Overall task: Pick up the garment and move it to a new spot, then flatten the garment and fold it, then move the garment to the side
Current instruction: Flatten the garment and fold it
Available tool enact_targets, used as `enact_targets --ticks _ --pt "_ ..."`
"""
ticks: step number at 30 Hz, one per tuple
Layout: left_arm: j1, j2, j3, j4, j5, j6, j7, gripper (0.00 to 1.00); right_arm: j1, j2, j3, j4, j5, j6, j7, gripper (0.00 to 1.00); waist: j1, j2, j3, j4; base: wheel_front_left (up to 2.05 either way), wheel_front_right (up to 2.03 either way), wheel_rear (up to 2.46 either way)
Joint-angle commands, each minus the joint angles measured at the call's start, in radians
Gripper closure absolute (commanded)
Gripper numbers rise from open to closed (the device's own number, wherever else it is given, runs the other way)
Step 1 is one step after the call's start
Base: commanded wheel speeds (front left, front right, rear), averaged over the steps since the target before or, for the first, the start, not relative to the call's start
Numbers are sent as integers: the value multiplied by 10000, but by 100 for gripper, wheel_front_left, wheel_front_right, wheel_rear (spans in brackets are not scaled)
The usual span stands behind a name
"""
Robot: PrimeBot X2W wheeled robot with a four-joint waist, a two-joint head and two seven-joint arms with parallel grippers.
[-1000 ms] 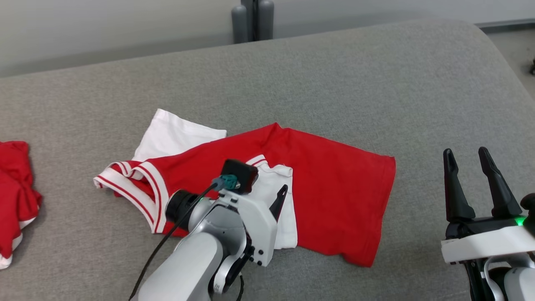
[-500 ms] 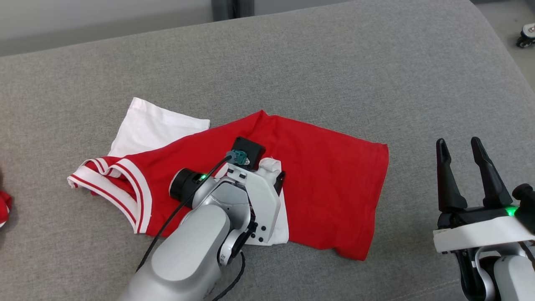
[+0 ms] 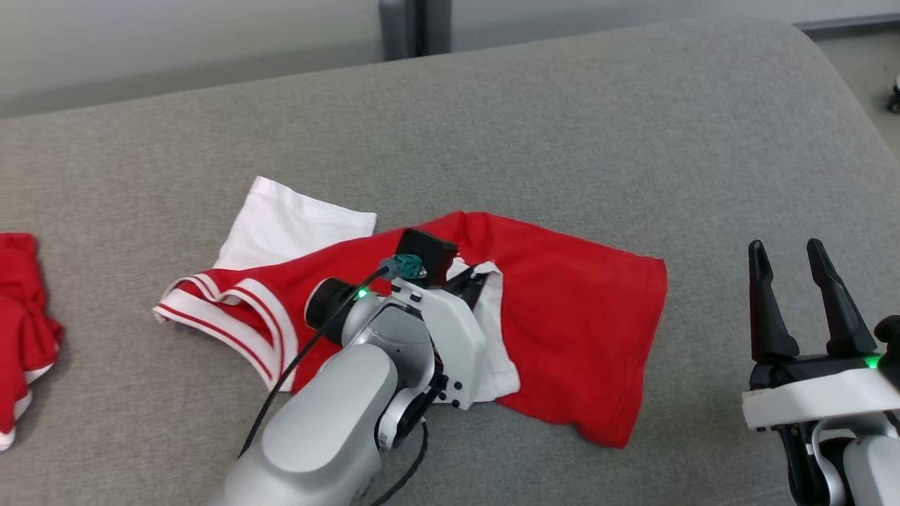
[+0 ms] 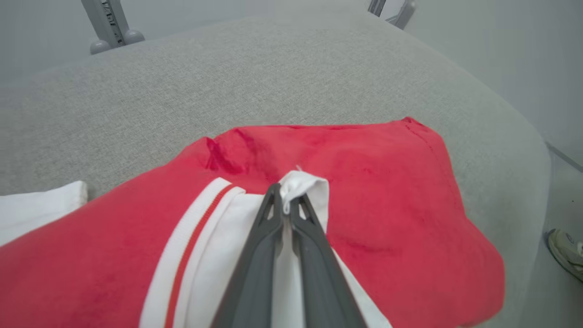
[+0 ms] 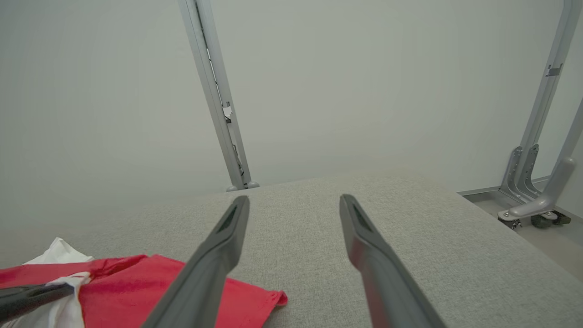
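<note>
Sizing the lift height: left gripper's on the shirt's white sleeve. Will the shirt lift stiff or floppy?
Likely floppy: the shirt lies creased and folded over itself, so it should hang from the sleeve pinched in the left gripper. Probably light, being thin cloth. It may drag, not slide freely, on the textured grey cushion.

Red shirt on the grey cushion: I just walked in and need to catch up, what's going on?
The robot's left gripper is shut on a white sleeve of the red and white shirt, which lies crumpled on the grey cushion. The right gripper hovers open off to the side, holding nothing. No folding yet.
</note>
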Motion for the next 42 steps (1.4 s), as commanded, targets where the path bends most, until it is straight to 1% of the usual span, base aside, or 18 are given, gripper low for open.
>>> enact_targets --ticks 1,4,7,9,10,12,17,21,23,24,25,26,27,30,35,42 --pt "263 102 43 -436 -142 -25 -97 100 193 -120 -122 1 -57 19 48 0 0 0 -450 454 0 0 0" --pt "689 576 168 -1238 -328 -1 146 100 349 -182 -187 -97 -73 19 172 0 0 0 -743 807 0 0 0" --pt "1185 1230 251 -2265 -468 108 493 100 558 -219 -274 -196 -95 19 304 0 0 0 -1012 1199 0 0 0" --pt "1563 1682 218 -2954 -561 96 844 100 689 -242 -381 -270 -125 19 379 0 0 0 -1158 1471 0 0 0" --pt "1563 1682 218 -2954 -561 96 844 100 689 -242 -381 -270 -125 19 379 0 0 0 -1158 1471 0 0 0" --pt "1853 2207 185 -3696 -568 116 1180 100 804 -273 -478 -343 -139 19 456 0 0 0 -1263 1728 0 0 0" --pt "2703 3123 315 -4956 -850 361 1796 100 1093 -315 -638 -526 -170 19 647 0 0 0 -1458 2218 0 0 0" --pt "3251 3652 231 -5455 -936 443 2062 100 1212 -324 -659 -639 -194 19 756 0 0 0 -1518 2449 0 0 0" --pt "3536 3738 203 -5560 -1032 501 2129 100 1256 -327 -674 -668 -196 19 789 0 0 0 -1540 2518 0 0 0" --pt "3674 3774 188 -5578 -1059 561 2113 98 1298 -326 -677 -666 -192 19 806 0 0 0 -1555 2543 0 0 0" --pt "3802 3828 160 -5549 -1070 607 2148 71 1332 -319 -676 -663 -195 19 821 0 0 0 -1568 2560 0 0 0" --pt "3907 3866 122 -5503 -1063 658 2158 16 1342 -305 -665 -664 -192 19 833 0 0 0 -1570 2573 0 0 0" --pt "4012 3846 95 -5440 -1092 681 2153 0 1342 -293 -642 -664 -186 19 848 0 0 0 -1572 2582 0 0 0" --pt "4226 3815 8 -5271 -1115 720 2055 0 1358 -268 -587 -667 -183 19 854 0 0 0 -1587 2578 0 0 0" --pt "4072 3685 454 -5446 -913 932 1152 0 1397 -336 -573 -668 -131 19 897 0 0 0 -1612 2559 0 0 0" --pt "3951 3562 1428 -5895 -531 1598 -525 0 1536 -356 -505 -687 -153 19 938 0 0 0 -1813 2511 0 0 0"
